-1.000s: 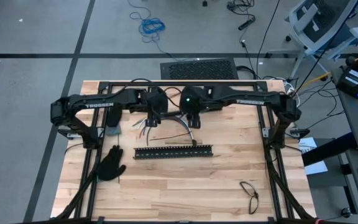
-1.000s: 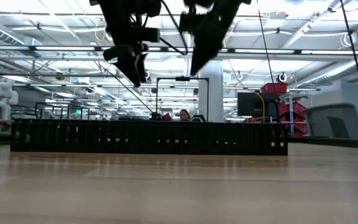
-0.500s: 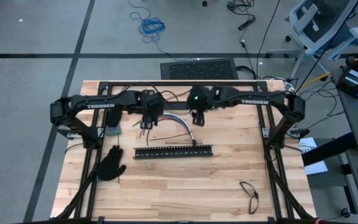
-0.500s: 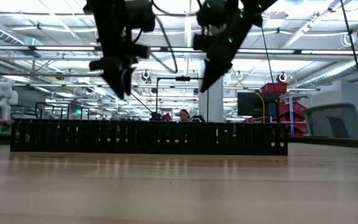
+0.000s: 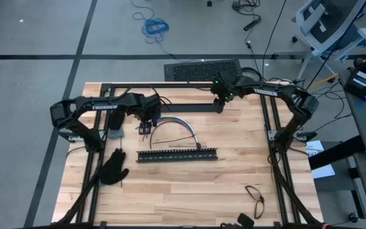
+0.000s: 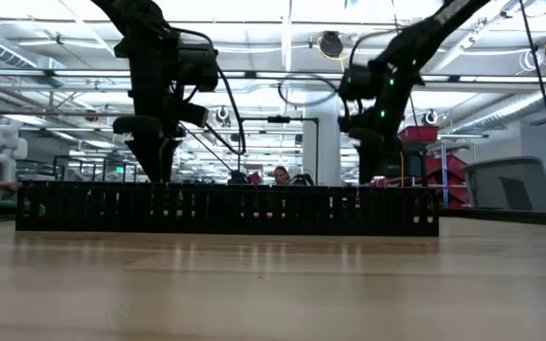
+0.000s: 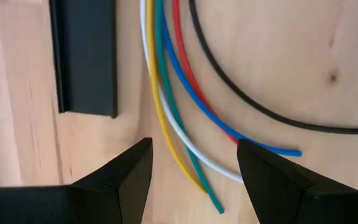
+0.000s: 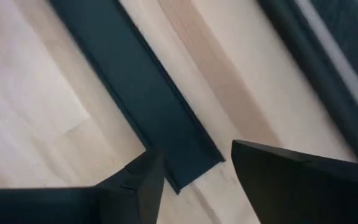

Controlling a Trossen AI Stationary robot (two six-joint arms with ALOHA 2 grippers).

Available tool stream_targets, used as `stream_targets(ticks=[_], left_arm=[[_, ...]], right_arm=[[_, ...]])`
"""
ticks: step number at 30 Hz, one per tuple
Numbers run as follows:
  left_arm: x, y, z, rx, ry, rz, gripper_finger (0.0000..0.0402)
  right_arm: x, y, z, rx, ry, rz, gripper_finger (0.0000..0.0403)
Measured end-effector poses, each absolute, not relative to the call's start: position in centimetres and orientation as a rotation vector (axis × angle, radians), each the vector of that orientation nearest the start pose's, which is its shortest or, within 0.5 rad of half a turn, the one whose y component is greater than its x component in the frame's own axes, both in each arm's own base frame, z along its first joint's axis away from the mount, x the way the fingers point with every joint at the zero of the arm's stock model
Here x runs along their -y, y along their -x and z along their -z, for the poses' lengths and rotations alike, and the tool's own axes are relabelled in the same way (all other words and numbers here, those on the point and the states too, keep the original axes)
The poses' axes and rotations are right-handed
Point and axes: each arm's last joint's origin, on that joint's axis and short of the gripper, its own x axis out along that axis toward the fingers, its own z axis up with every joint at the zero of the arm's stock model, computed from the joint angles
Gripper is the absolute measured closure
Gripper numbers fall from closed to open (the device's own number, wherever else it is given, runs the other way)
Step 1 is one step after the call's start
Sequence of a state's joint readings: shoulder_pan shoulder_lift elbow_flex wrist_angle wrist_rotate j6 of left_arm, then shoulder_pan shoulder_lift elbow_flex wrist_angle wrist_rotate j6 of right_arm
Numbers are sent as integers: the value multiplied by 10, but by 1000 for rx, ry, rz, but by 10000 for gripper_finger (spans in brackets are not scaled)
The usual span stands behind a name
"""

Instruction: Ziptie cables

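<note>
Right tool (image 5: 220, 108) moved to far bar (image 8: 148, 99) | cables (image 7: 166, 106) ends cut off

Left pincer (image 7: 194, 168) with its two dark fingers (image 7: 126, 174) apart and nothing between them, cables (image 7: 166, 106) in yellow, green, white, blue and red curving over the wooden desk (image 7: 278, 56), black cable (image 7: 241, 93) beside them, flat black bar (image 7: 84, 56) near the yellow one
</note>
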State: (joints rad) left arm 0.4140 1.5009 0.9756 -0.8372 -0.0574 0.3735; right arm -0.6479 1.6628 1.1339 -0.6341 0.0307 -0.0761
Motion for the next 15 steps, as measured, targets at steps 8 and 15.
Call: stream_targets(ticks=[8,15], left_arm=[[-104,-233,-207,-1418,-52,-114,171],[-103,-230,-227,-1289,-59,-156,171]], right_arm=[[210,-258,-181,-1163,-460,551,263],[231,-274,-177,-1159,-506,591,270]])
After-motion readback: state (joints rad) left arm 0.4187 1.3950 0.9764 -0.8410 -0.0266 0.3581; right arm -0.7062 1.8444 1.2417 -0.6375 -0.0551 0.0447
